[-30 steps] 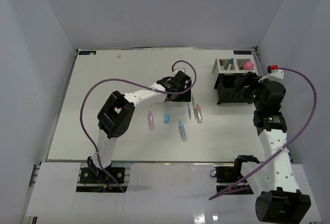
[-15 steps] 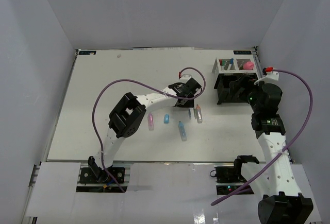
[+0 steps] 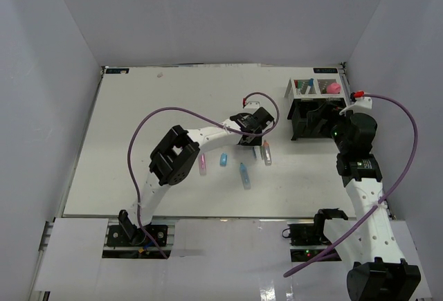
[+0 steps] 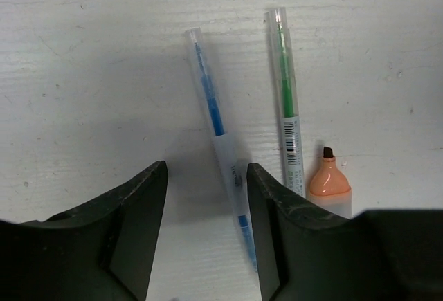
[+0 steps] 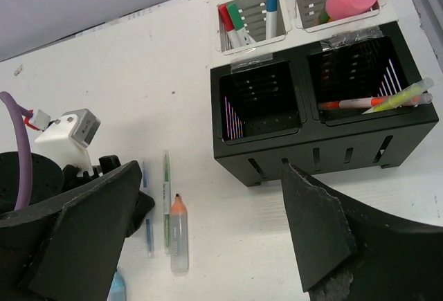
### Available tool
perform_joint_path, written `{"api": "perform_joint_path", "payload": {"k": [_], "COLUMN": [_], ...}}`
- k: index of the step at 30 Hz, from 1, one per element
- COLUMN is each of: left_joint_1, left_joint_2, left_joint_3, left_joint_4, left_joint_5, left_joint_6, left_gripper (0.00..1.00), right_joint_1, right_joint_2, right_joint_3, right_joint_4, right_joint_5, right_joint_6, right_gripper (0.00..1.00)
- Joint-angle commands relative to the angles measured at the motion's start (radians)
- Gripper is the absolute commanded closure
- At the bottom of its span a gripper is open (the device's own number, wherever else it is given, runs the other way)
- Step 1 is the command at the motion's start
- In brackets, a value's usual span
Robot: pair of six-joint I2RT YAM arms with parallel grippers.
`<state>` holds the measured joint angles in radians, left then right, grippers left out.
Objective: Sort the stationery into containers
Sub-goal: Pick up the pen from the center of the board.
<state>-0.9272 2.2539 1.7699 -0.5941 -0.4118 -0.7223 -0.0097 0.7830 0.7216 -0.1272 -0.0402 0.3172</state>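
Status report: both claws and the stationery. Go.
Left claw open, blue pen between its fingers, not gripped. Right claw open, empty, near black organizer. Green pen and orange marker close beside blue pen, may crowd the grasp.

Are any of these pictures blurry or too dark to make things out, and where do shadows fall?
Left wrist view: blue pen and green pen sharp; the near gripper fingers are dark and throw a soft shadow on the table. Right wrist view: black organizer crisp, its compartments dim inside. Top view: evenly lit, pens tiny, reflections on the glossy strip by the arm bases.
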Motion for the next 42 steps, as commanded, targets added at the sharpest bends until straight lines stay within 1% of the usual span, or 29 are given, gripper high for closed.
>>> {"api": "perform_joint_path", "payload": {"k": [1, 2, 4, 5, 6, 11, 12, 15, 18, 22, 23, 25, 26, 27, 29, 30, 32, 34, 35, 36, 37, 38, 40, 42], "left_joint_1": [-0.007, -0.005, -0.005, -0.005, -0.005, -0.005, -0.005, -0.005, -0.005, -0.005, -0.005, -0.005, -0.005, -0.005, -0.005, -0.005, -0.007, -0.009, -0.009, -0.012, -0.012, -0.013, -0.018, -0.027], "left_joint_2": [-0.005, -0.007, -0.007, -0.010, -0.013, -0.057, -0.063, -0.085, -0.109, -0.177, -0.197, -0.278, -0.309, -0.368, -0.425, -0.453, -0.520, -0.569, -0.580, -0.589, -0.600, -0.606, -0.614, -0.625], "left_joint_3": [-0.006, -0.010, -0.024, -0.032, -0.039, -0.090, -0.092, -0.095, -0.084, -0.105, -0.143, -0.205, -0.242, -0.313, -0.380, -0.436, -0.484, -0.539, -0.550, -0.556, -0.563, -0.566, -0.572, -0.576], "left_joint_4": [-0.022, -0.023, -0.021, -0.021, -0.022, -0.019, -0.009, 0.046, 0.108, 0.218, 0.285, 0.370, 0.463, 0.503, 0.612, 0.644, 0.710, 0.741, 0.755, 0.757, 0.755, 0.757, 0.755, 0.757], "left_joint_5": [-0.010, -0.007, 0.001, 0.001, 0.001, -0.024, -0.027, -0.027, -0.027, -0.002, 0.019, 0.056, 0.080, 0.128, 0.175, 0.227, 0.283, 0.355, 0.373, 0.392, 0.416, 0.456, 0.491, 0.499], "left_joint_6": [-0.012, -0.012, -0.016, -0.017, -0.017, -0.011, 0.013, 0.070, 0.144, 0.245, 0.294, 0.357, 0.429, 0.464, 0.521, 0.585, 0.639, 0.708, 0.716, 0.771, 0.785, 0.799, 0.834, 0.850], "left_gripper": [0.41, 0.46, 0.50, 0.56, 0.59, 0.76, 0.80, 0.83, 0.90, 0.94, 0.95, 0.96, 0.96, 0.96, 0.96, 0.96, 0.96, 0.96, 0.96, 0.96, 0.96, 0.96, 0.96, 0.96], "right_joint_1": [0.007, 0.007, 0.007, 0.007, 0.007, 0.007, 0.007, 0.007, 0.007, 0.007, 0.007, 0.008, 0.008, 0.008, 0.008, 0.008, 0.008, 0.008, 0.008, 0.008, 0.008, 0.008, 0.008, 0.008], "right_joint_2": [-0.013, -0.014, -0.014, -0.016, -0.018, -0.016, -0.014, -0.008, -0.001, 0.013, 0.027, 0.047, 0.070, 0.079, 0.104, 0.111, 0.133, 0.151, 0.171, 0.182, 0.199, 0.208, 0.222, 0.236], "right_joint_3": [-0.002, -0.002, -0.002, -0.005, -0.007, -0.004, -0.004, -0.007, -0.004, 0.012, 0.016, 0.047, 0.059, 0.067, 0.087, 0.090, 0.105, 0.122, 0.128, 0.133, 0.142, 0.145, 0.150, 0.150], "right_joint_4": [0.032, 0.031, 0.031, 0.029, 0.029, 0.035, 0.035, 0.047, 0.054, 0.054, 0.043, 0.021, 0.009, -0.003, -0.014, -0.020, -0.025, -0.022, -0.020, -0.019, -0.012, -0.009, -0.005, 0.012], "right_joint_5": [-0.001, -0.003, -0.004, -0.006, -0.009, -0.072, -0.096, -0.133, -0.194, -0.257, -0.276, -0.335, -0.354, -0.393, -0.421, -0.446, -0.475, -0.547, -0.569, -0.614, -0.636, -0.651, -0.678, -0.691], "right_joint_6": [-0.013, -0.013, -0.015, -0.013, -0.018, -0.035, -0.038, -0.046, -0.047, -0.050, -0.053, -0.056, -0.055, -0.055, -0.050, -0.044, -0.041, -0.037, -0.030, -0.024, -0.012, -0.007, 0.012, 0.020], "right_gripper": [0.12, 0.12, 0.12, 0.12, 0.12, 0.12, 0.12, 0.12, 0.13, 0.13, 0.13, 0.13, 0.12, 0.12, 0.12, 0.13, 0.13, 0.13, 0.13, 0.14, 0.14, 0.15, 0.15, 0.16]}}
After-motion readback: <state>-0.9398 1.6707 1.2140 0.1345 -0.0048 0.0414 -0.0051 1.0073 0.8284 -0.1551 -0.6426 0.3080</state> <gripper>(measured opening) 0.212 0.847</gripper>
